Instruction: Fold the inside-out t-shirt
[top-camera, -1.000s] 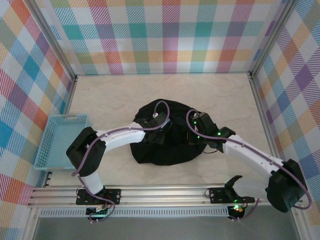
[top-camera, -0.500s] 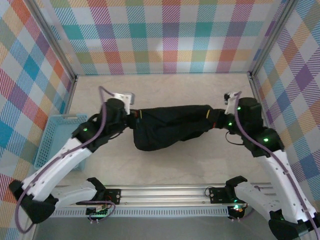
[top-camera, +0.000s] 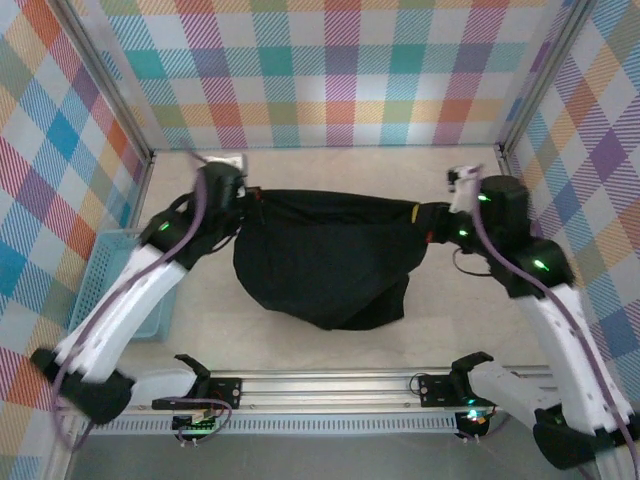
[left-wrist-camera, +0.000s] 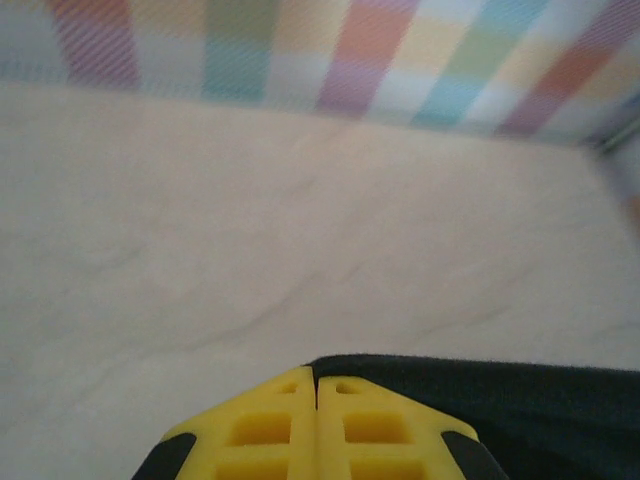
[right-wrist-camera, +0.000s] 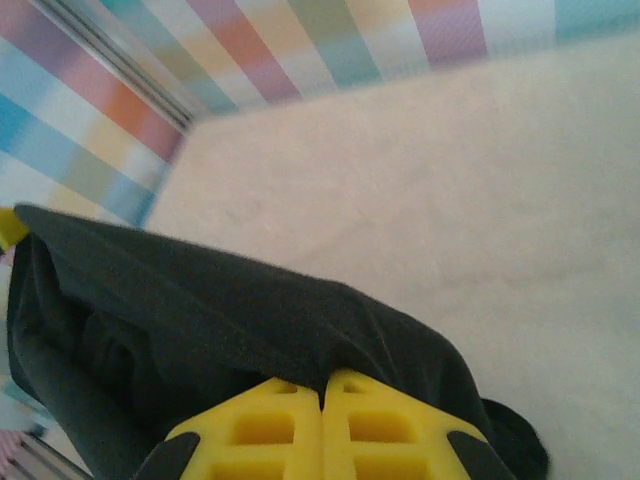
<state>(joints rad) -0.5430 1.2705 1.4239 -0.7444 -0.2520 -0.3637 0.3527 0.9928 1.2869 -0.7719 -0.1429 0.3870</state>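
Plain black soft-fabric t-shirt (top-camera: 325, 255) hangs spread btw the two arms, over the middle of the pale beige marbled bench (top-camera: 330, 170), nearer the far wall than the front edge. Its top edge is pulled roughly straight L to R. The body sags below in a wide creased pouch, lowest part toward the near side, a bit right of centre. Can't tell if that low part touches the bench.

Left gripper (top-camera: 254, 207) sits at the t-shirt's upper-left corner and right gripper (top-camera: 428, 222) at the upper-right corner, w/ a bit of yellow showing there. Both arms reach inward from bases at the near edge.

Left wrist view: left gripper (left-wrist-camera: 316, 378) has yellow jaws clenched flat together, no gap along the seam. The t-shirt (left-wrist-camera: 500, 410) edge comes off right at the tips and runs to the right, so the jaws are grasping that corner.

Right wrist view: right gripper (right-wrist-camera: 322, 385) jaws likewise pressed tight, grasping the t-shirt (right-wrist-camera: 230, 320). Fabric is bunched over and around the tips and stretches away to the left.

Light blue plastic basket (top-camera: 112, 258) stands at the bench's left side, partly under the left arm, well apart from the t-shirt. Pastel plaid walls (top-camera: 340, 70) on three sides. Aluminium rail (top-camera: 330, 385) along the near edge carries the arm bases.
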